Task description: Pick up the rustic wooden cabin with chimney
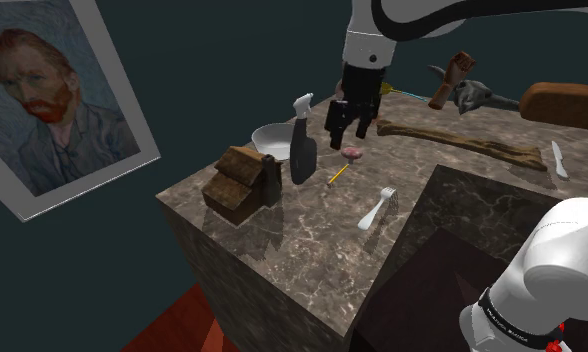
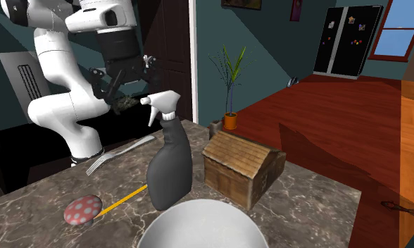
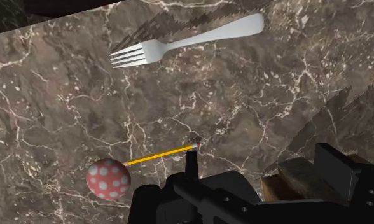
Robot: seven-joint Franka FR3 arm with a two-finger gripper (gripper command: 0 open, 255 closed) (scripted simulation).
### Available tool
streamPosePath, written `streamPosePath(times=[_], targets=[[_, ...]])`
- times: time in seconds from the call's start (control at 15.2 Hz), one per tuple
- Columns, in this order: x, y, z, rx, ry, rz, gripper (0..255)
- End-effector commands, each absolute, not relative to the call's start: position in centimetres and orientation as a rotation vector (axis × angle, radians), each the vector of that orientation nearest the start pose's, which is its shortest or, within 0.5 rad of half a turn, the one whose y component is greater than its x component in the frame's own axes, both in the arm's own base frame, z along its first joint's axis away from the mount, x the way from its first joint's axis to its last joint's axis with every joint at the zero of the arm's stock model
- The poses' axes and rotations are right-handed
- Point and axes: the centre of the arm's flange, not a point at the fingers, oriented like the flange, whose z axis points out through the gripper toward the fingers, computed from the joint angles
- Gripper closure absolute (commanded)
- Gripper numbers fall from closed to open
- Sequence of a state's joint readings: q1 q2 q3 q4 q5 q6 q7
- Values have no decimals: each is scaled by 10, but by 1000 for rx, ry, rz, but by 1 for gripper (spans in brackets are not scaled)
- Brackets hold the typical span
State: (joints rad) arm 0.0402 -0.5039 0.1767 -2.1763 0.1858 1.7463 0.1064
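Observation:
The brown wooden cabin with a plank roof stands near the table's corner at the shoulder view's left, beside a dark spray bottle. In the second exterior view the cabin sits to the right of the bottle. My black gripper hangs open above the table, over a pink spotted ball, well apart from the cabin and on the far side of the bottle. From the second exterior view the gripper is high up, its fingers spread with nothing between them. The wrist view has the gripper above the marble.
A white bowl sits behind the cabin. A yellow pencil, the ball and a fork lie under the hand. A long brown stick, a knife and a brown loaf lie at the back right.

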Motion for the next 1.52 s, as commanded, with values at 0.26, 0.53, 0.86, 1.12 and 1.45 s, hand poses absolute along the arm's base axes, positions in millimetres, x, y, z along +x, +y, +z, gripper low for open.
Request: streamPosePath(times=[0.26,0.53,0.86,1.12,1.45], targets=[[449,177,585,-3014,-61,-8,0],[486,217,582,-3003,-37,39,0],[521,254,574,-2991,-14,83,0],[521,254,553,-2991,-14,83,0],[521,254,540,-2991,-14,83,255]])
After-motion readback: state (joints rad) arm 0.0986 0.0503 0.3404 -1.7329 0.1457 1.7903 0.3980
